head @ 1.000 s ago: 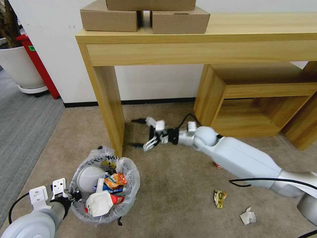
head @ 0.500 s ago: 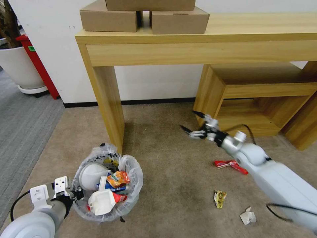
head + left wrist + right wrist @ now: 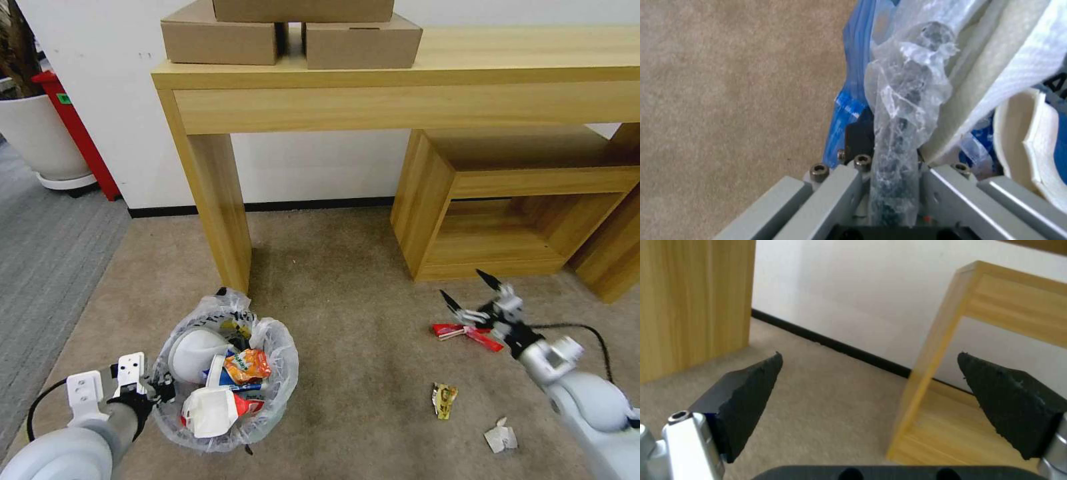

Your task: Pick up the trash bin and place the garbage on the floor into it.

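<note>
The trash bin (image 3: 227, 380) sits on the floor (image 3: 347, 360) near the table leg (image 3: 217, 200), and its dark frame is mostly hidden by the puffy bag, so only litter like a white slipper (image 3: 193, 350) and an orange packet (image 3: 245, 365) peeks out. The left gripper (image 3: 155, 390) pinches the bin's rim, and the left wrist view shows up close the crinkly bag (image 3: 902, 110) squeezed tight between the grey fingers (image 3: 835, 196). The right gripper (image 3: 470, 295) hangs with fingers spread wide and nothing in them, just above a red wrapper (image 3: 467, 333); a yellow wrapper (image 3: 443, 400) and crumpled paper (image 3: 500, 438) lie nearby.
</note>
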`<state>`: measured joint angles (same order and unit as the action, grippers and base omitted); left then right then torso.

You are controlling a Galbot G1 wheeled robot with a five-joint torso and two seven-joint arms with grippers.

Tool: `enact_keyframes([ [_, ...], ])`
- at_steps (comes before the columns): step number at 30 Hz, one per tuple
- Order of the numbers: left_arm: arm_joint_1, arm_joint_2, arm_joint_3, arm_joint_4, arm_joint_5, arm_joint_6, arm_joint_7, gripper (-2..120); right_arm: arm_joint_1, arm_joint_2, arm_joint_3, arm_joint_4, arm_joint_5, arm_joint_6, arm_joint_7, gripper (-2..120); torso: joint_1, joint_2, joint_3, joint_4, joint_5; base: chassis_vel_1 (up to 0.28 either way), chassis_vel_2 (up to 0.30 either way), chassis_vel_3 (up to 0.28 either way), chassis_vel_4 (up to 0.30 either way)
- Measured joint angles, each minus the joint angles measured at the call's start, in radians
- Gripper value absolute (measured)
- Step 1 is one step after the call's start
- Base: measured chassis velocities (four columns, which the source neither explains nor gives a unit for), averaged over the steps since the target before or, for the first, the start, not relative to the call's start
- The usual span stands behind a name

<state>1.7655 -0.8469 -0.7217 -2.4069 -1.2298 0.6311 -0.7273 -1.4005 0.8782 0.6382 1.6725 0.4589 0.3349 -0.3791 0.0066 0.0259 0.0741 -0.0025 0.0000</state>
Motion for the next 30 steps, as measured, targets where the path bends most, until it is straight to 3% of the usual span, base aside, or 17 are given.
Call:
enact_keyframes([
  [2, -0.005, 0.024, 0.003, -0.008, -0.009, -0.001, -0.002, 0, -0.083, 0.043, 0.100, 0.037, -0.072, 0.016, 0.011, 100, 0.000, 0.000, 0.000, 0.0003, 0.0000, 0.000, 0.000, 0.000, 0.000],
  [6, -0.011, 0.023, 0.006, -0.014, -0.011, -0.002, -0.002, 0, -0.122, 0.122, 0.199, 0.068, -0.166, 0.038, 0.053, 100, 0.000, 0.000, 0.000, 0.0002, -0.0002, 0.000, 0.000, 0.000, 0.000],
  [16, -0.006, -0.007, 0.016, -0.014, 0.014, -0.003, 0.012, 0, -0.131, 0.300, 0.265, 0.134, -0.155, 0.019, 0.093, 100, 0.000, 0.000, 0.000, 0.0003, 0.0001, 0.000, 0.000, 0.000, 0.000],
  [30, -0.008, -0.018, 0.022, -0.003, 0.021, -0.005, 0.016, 0, -0.135, 0.302, 0.252, 0.121, -0.174, 0.045, 0.069, 100, 0.000, 0.000, 0.000, 0.0004, -0.0001, 0.000, 0.000, 0.000, 0.000],
])
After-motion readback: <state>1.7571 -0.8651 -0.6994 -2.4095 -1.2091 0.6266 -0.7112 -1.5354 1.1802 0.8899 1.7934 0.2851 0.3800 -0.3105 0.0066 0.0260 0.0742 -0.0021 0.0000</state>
